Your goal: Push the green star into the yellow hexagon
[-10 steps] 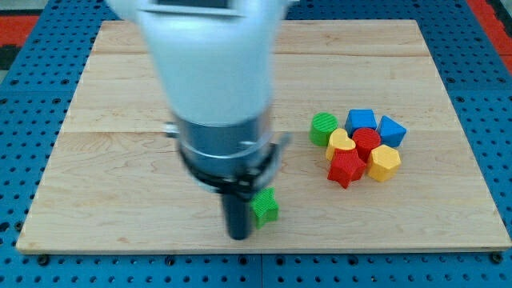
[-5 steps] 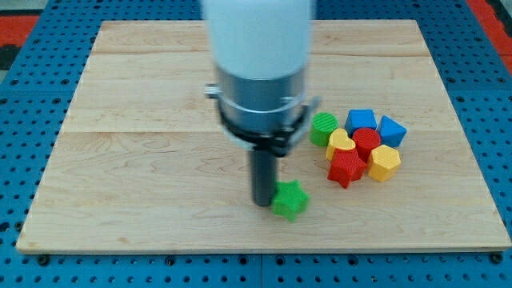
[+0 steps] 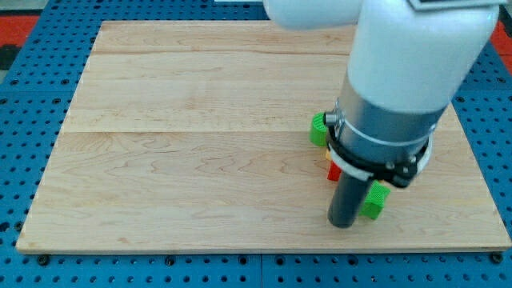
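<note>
The green star [image 3: 374, 199] lies near the view's bottom right of the wooden board [image 3: 200, 144]. My tip [image 3: 344, 223] touches its left side. The arm's body hides the yellow hexagon and most of the block cluster behind the star. Only the edge of a green round block [image 3: 319, 129] and slivers of a red block [image 3: 333, 170] show to the left of the arm.
The board's bottom edge [image 3: 264, 251] runs just below my tip. A blue pegboard [image 3: 496, 176] surrounds the board.
My tip has swept to the view's right and pushed the green star rightward, from the board's bottom middle to just below where the cluster sits. The arm now covers the cluster.
</note>
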`<state>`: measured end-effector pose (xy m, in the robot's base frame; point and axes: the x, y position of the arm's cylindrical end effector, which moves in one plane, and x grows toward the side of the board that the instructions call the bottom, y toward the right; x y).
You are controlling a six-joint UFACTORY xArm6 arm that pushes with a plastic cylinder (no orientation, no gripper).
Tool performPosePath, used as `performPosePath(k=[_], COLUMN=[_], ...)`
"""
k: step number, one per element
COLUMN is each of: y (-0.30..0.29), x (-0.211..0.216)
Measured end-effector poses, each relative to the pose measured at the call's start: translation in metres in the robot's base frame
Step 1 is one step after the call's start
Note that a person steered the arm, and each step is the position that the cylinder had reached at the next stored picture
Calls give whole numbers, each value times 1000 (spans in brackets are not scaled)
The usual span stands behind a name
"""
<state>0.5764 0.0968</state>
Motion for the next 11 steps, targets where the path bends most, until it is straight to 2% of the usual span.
performPosePath(k=[1, 3, 5, 6, 7, 9, 10, 11], y=[-8, 91, 87, 128, 142, 103, 113, 148], x=[-1, -4, -21, -18, -36, -65, -67, -43])
